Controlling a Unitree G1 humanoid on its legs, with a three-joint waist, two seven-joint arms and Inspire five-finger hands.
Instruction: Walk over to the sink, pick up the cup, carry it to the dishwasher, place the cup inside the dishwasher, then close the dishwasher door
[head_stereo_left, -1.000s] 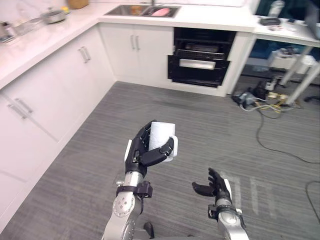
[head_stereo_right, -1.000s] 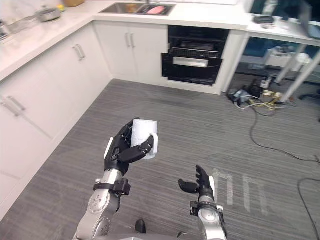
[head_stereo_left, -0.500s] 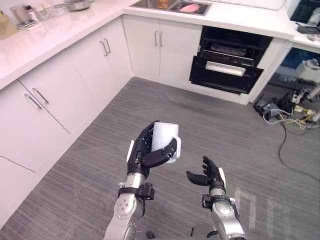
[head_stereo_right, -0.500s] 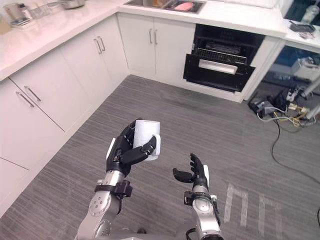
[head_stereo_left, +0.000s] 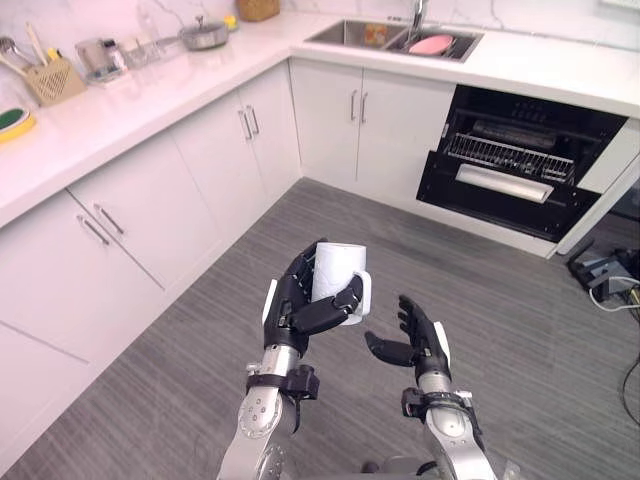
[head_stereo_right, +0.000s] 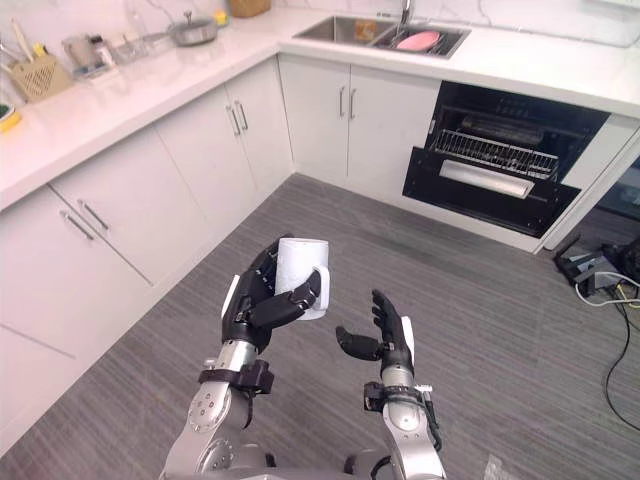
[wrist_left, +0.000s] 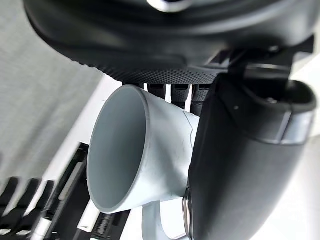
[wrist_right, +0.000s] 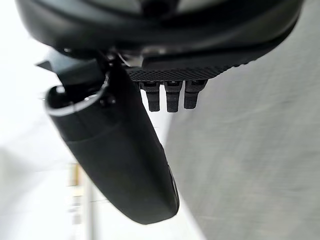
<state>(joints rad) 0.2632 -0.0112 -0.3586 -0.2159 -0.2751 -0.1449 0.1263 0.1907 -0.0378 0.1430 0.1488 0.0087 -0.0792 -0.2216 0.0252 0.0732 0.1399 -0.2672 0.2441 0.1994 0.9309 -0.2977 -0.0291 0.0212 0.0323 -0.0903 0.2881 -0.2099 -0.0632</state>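
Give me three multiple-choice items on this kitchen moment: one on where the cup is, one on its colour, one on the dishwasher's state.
1. Where is the cup?
A. In the sink.
B. In the left hand.
C. On the floor.

2. What colour is the cup?
A. Red.
B. Black.
C. White.

3. How does the dishwasher stand?
A. Open, its rack showing.
B. Shut.
C. Covered by a cloth.

Answers:
1. B: the left hand's fingers curl round the cup.
2. C: its wall and handle are white.
3. A: the wire rack shows in the dark opening.
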